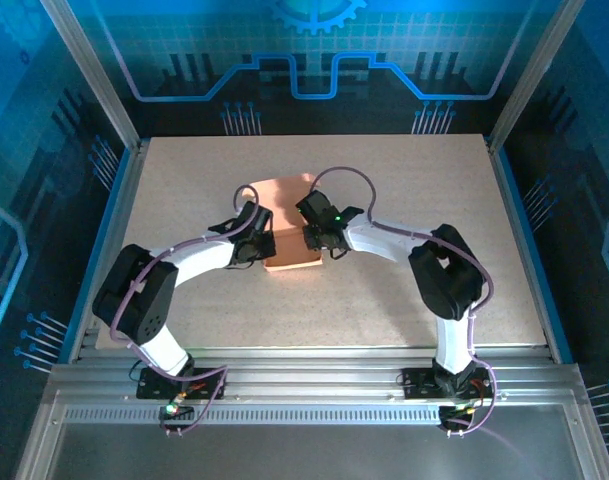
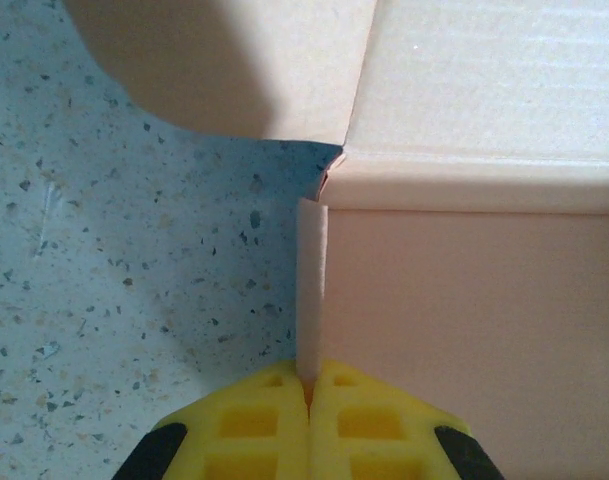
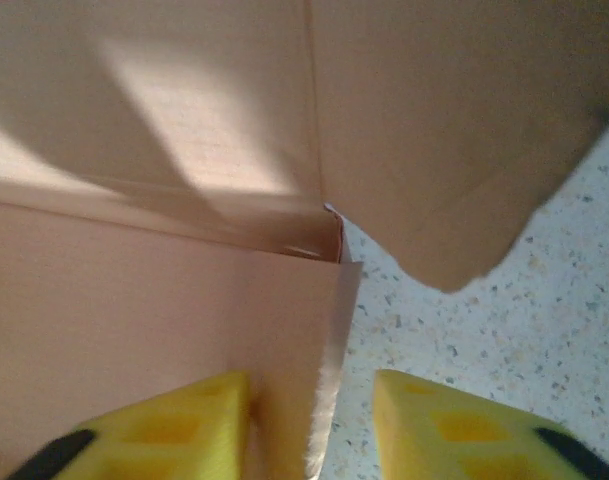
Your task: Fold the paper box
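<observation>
Holding the paper box [image 1: 292,225], part-folded, in the middle of the table [image 1: 384,300] between my two arms.
Left pincer [image 2: 309,385]: pressed together on the box's thin left wall. Right pincer [image 3: 309,390]: spread astride the right wall, outer pad [image 3: 454,420] clear of it. Risks, as I judge: wall buckles if my right closes off the crease; uneven pull skews the box; rounded flap [image 3: 464,150] snags. Table: pale, speckled, flat, likely slippery under card. Room: blue circuit-print panels [image 1: 304,60] all round.
</observation>
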Motion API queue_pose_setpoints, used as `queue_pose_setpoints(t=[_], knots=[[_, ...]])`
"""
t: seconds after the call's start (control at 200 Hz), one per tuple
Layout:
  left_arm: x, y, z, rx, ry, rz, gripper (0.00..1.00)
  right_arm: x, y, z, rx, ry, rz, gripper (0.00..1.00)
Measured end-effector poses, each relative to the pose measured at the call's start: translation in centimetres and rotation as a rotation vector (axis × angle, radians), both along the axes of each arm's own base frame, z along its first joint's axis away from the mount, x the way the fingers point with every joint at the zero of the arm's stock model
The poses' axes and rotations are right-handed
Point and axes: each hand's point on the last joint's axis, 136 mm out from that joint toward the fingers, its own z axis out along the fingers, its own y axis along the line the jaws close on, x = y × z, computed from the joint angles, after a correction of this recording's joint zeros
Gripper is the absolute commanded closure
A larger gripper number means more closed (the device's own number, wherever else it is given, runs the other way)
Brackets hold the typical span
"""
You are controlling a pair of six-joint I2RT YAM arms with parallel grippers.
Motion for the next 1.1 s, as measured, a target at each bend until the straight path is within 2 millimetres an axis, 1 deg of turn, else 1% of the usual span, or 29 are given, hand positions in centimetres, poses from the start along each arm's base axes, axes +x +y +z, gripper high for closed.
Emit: queue_pose_setpoints(t=[0.14,0.3,0.375,0.43,0.455,0.525,0.545,0.56,0.59,0.73,0.82,0.905,0.976,1.046,1.096], knots=[[0.1,-0.3,0.1,0.003,0.0,-0.004,1.0,0.4,0.0,-0.9,-0.031,0.012,-0.001,0.82],[0.0,-0.5,0.0,0.01,0.007,-0.005,0.99,0.4,-0.5,-1.3,-0.06,0.014,-0.013,1.0],[-0.1,-0.6,0.0,0.01,0.007,-0.008,0.99,0.4,-0.7,-1.3,-0.067,0.01,-0.018,1.0],[-0.1,-0.7,0.0,0.01,0.008,-0.009,0.96,0.5,-0.7,-1.5,-0.074,0.012,-0.015,1.0],[-0.1,-0.7,0.0,0.01,0.008,-0.009,0.93,0.5,-0.7,-1.6,-0.077,0.013,-0.015,1.0],[-0.1,-0.7,0.0,0.006,0.008,-0.003,0.73,0.5,-0.8,-2.0,-0.087,0.017,-0.014,1.0],[-0.1,-0.7,0.0,0.002,0.01,-0.002,0.7,0.5,-0.8,-2.1,-0.091,0.019,-0.011,1.0],[-0.1,-0.7,0.0,0.0,0.01,0.002,0.65,0.5,-0.9,-2.2,-0.095,0.019,-0.01,1.0],[-0.1,-0.8,0.0,-0.004,0.009,0.006,0.61,0.4,-1.0,-2.4,-0.106,0.02,-0.007,1.0],[0.0,-1.0,0.2,-0.017,0.006,0.005,0.49,0.7,-2.0,-2.4,-0.174,-0.003,-0.011,1.0],[0.0,-1.2,0.8,-0.034,-0.006,0.006,0.41,1.1,-2.7,-2.4,-0.227,-0.021,-0.014,1.0],[0.0,-1.4,2.2,-0.062,-0.033,-0.001,0.31,1.4,-3.1,-2.4,-0.278,-0.043,-0.015,1.0],[-0.3,-1.6,3.5,-0.094,-0.061,-0.001,0.24,1.5,-3.3,-2.5,-0.312,-0.056,-0.012,1.0],[-0.9,-1.5,4.6,-0.121,-0.084,-0.005,0.19,1.5,-3.3,-2.6,-0.343,-0.066,-0.011,1.0],[-1.5,-1.4,5.3,-0.139,-0.096,-0.008,0.18,1.6,-3.2,-2.6,-0.367,-0.073,-0.01,1.0]])
